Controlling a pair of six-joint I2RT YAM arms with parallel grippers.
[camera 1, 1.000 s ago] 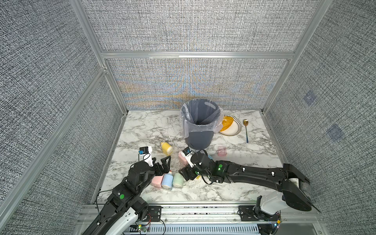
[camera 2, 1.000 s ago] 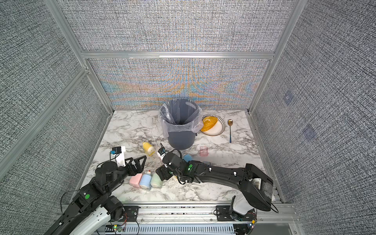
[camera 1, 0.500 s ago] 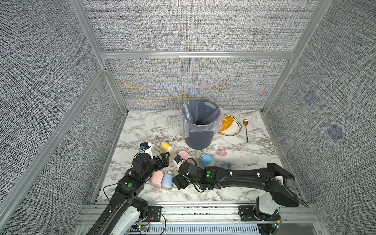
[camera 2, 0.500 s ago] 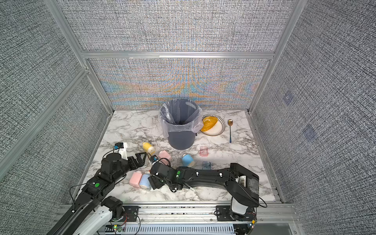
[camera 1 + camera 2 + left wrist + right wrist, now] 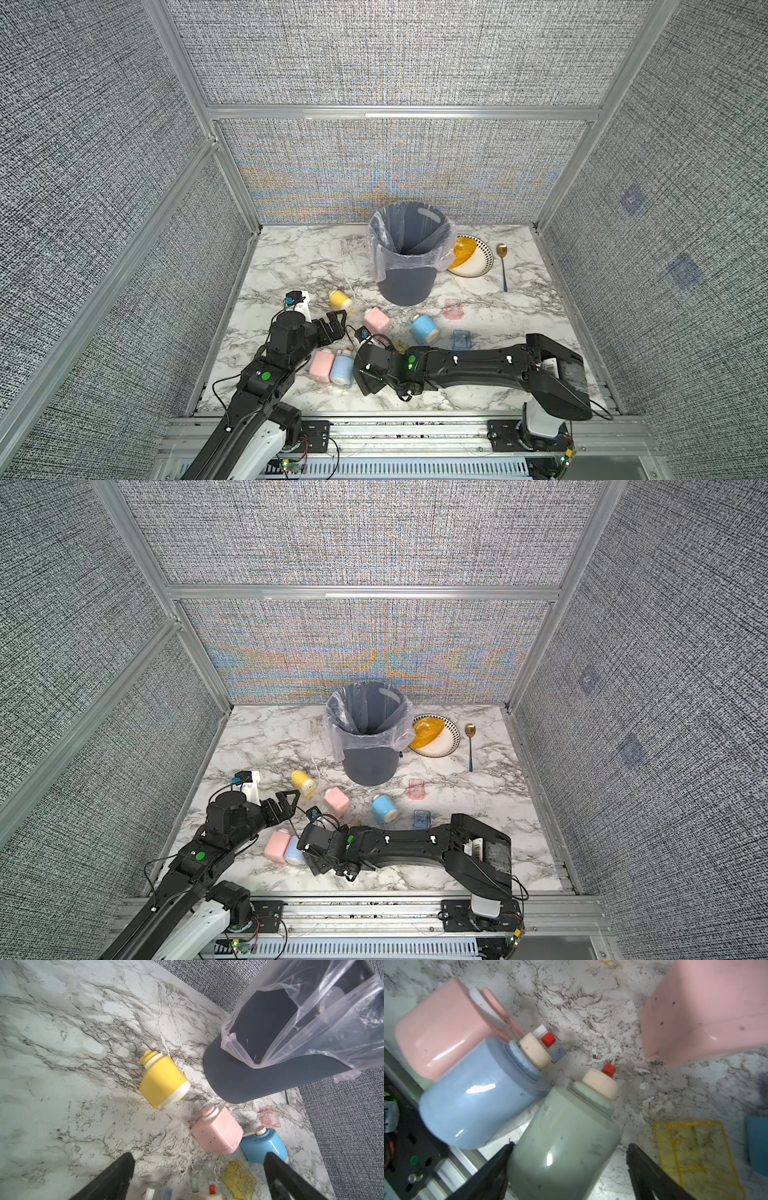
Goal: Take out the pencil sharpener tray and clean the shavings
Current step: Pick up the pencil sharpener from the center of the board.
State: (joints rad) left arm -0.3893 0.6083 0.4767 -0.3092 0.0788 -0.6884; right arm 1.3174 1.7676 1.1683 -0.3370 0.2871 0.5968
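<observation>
Pincers both stand spread. Left pincer is wide apart w/ nothing betw. its fingers, hovering over white-grey marble-pattern tabletop at front left. Right pincer straddles a sage-green plastic pencil sharpener w/ cream cap & red knob, lying on its side. A gap shows on one side, so no pinch.

Just beside the green one lie a light-blue plastic sharpener & a pale-pink plastic sharpener, touching each other. In both top views that pair sits near the front edge, and the green one is hidden under the right arm.

Trays are already out. Yellow see-through plastic tray lies flat on tabletop near the green sharpener, its floor dusted w/ crumbs. Pink see-through tray & blue see-through tray lie further to robot's right.

Shavings: pale flakes & dark specks strewn on tabletop betw. the sharpeners.

Mid-tabletop lie a yellow plastic sharpener, a second pink sharpener & a bright-blue sharpener, all in front of dark-grey bin w/ clear plastic liner.
</observation>
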